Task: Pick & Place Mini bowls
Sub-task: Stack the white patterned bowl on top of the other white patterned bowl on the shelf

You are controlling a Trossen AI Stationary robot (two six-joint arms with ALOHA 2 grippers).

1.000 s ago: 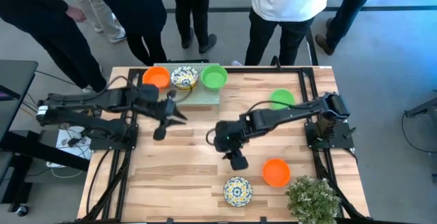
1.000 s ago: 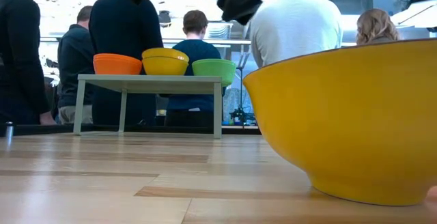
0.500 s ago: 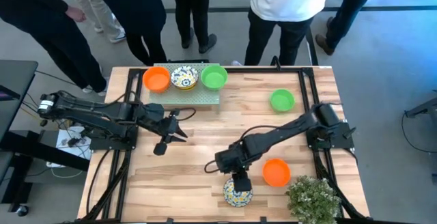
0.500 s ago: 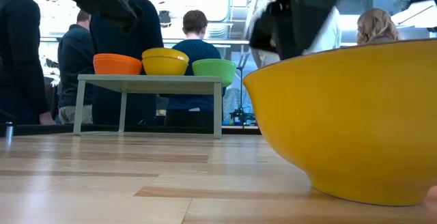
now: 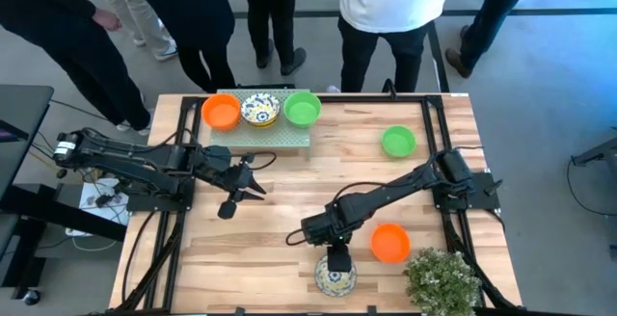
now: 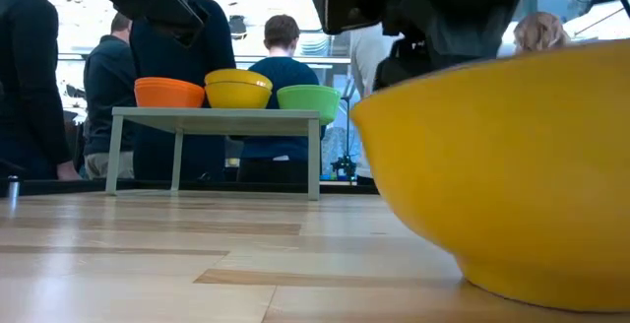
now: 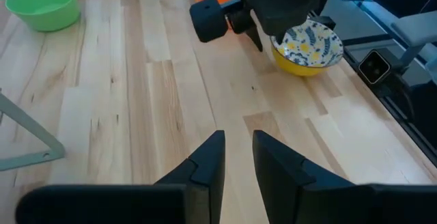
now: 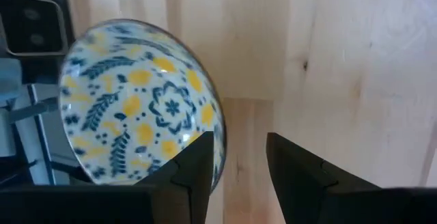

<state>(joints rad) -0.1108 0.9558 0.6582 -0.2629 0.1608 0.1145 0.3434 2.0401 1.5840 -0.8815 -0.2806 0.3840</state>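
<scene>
Working the pick step now: lowering the right gripper (image 5: 336, 261) onto the patterned bowl (image 5: 334, 278), sitting on the table (image 5: 280, 239) near its front edge, just beside the plant (image 5: 440, 279).

Fingers (image 8: 194, 166) standing apart, not yet pinching — bowl rim passing between them in the right wrist view, one finger over the inside, the other outside the wall.

Doing it well, as judged:
- keeping the rim centred in the gap before closing
- going deep enough for a firm bite on the thin wall
- closing slowly; rim looking slanted in the low view, so possibly tipping already
- lifting straight up, staying clear of the plant and the neighbouring orange bowl (image 5: 389, 243)

Parking the left gripper (image 7: 235, 157) over mid-table, left side; fingers slightly parted, gripping nothing.

Counting:
- patterned bowls: three — two stacked on the stand (image 5: 289, 135), one under the right gripper
- orange bowls: two, one on the stand, one on the table
- green bowls: two, one on the stand, one loose near the right arm's base
- seven bowls in all; one plant; one stand
</scene>
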